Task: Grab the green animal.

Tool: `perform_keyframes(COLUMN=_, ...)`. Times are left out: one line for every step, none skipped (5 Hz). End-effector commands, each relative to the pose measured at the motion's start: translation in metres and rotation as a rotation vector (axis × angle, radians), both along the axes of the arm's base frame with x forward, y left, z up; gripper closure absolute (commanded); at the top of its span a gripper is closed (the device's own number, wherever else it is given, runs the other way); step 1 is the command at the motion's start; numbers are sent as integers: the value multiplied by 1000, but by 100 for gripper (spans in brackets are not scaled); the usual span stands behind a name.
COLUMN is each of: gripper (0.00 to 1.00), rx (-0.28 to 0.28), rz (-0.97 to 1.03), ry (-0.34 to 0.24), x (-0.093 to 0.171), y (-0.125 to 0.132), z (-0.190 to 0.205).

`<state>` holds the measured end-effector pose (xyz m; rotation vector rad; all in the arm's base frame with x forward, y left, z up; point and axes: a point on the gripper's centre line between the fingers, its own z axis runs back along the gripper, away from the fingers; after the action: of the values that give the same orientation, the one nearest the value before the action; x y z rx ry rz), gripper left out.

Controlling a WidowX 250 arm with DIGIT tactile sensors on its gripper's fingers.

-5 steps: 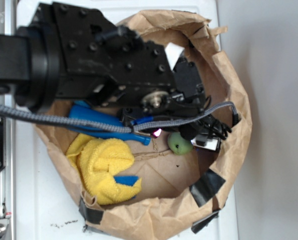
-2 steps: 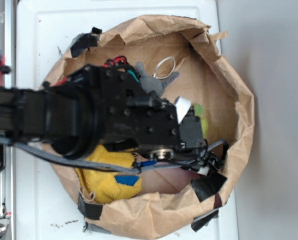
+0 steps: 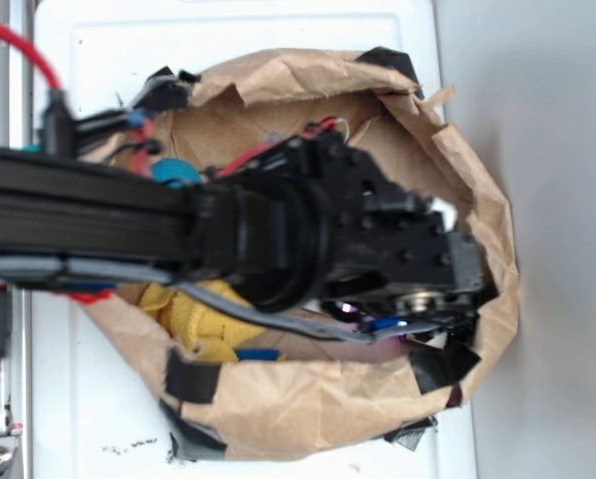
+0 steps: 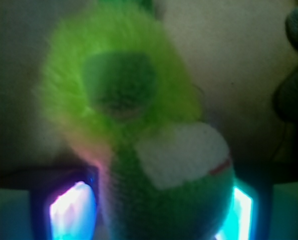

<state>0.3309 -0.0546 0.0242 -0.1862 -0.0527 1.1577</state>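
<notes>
The green animal (image 4: 139,125) fills the wrist view: a fuzzy lime-green body at the top and a darker green head with a pale patch (image 4: 183,152) and a red mouth line lower down. Its head sits between my gripper's (image 4: 151,212) two lit fingers (image 4: 71,212), which stand wide apart on either side. The right finger is against the head and the left one shows a small gap. In the exterior view the black arm (image 3: 357,239) reaches down into the brown paper bag (image 3: 307,75) and hides the toy and the jaws.
A yellow fuzzy cloth (image 3: 203,324) lies in the bag's lower left, partly under the arm. A dark grey plush (image 4: 293,90) shows at the wrist view's right edge. The bag's crumpled walls, patched with black tape (image 3: 193,379), ring the gripper closely.
The arm has swung right and down into the bag. It now covers the green animal, which was visible beside the gripper a second ago.
</notes>
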Motion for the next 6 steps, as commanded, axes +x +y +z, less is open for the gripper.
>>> perform_keyframes(gripper=100, rx=-36, rz=43, ry=-119, x=20, y=18, z=30)
perform_keyframes(gripper=100, rx=-31, rz=30, ry=-126, x=23, y=20, z=31)
perform_keyframes(gripper=100, rx=-20, rz=6, ry=-148, x=19, y=22, z=35)
perform_keyframes(gripper=100, rx=-7, rz=-59, ry=-209, x=5, y=26, z=53)
perform_keyframes(gripper=100, rx=79, rz=-112, ry=-283, x=-7, y=32, z=74)
perform_keyframes(gripper=100, rx=116, rz=-187, ry=-337, x=-9, y=36, z=103)
